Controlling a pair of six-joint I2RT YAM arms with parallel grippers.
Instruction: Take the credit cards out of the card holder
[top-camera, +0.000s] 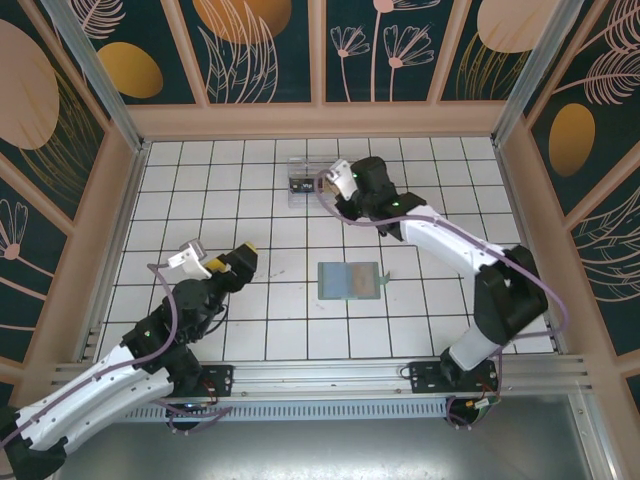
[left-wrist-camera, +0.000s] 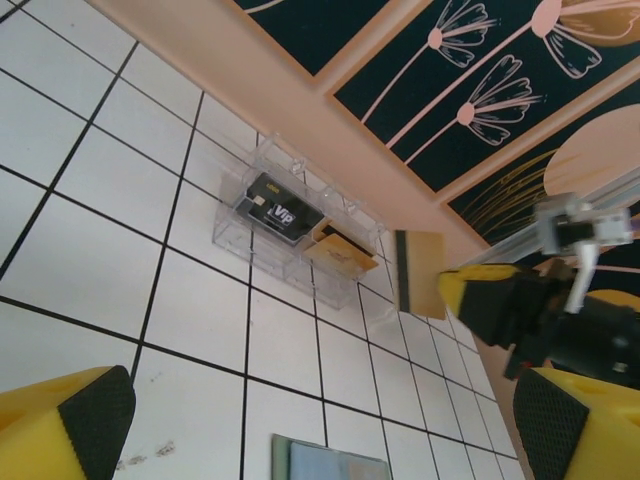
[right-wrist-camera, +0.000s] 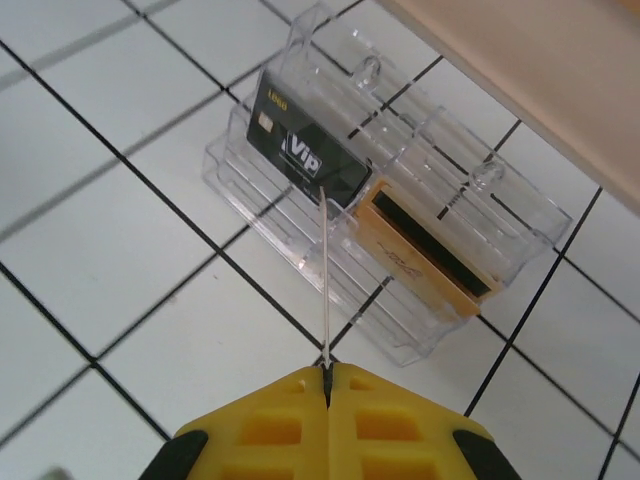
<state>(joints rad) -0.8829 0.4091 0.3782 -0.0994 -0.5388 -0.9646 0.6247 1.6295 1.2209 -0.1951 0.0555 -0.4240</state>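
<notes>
Your right gripper (right-wrist-camera: 328, 385) pinches a tan card (left-wrist-camera: 420, 272) edge-on above the clear box (right-wrist-camera: 400, 150). Release it tilted and it could glance off the box wall.

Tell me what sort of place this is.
Probably a staged robot test cell: a white tiled table boxed in by floral wall panels, with a left arm and right arm bolted to a metal rail at its near edge.

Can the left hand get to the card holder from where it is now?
Probably yes. The left hand is open some way from the card holder, with only tiles between them. The right hand is at the holder, shut on a tan card.
</notes>
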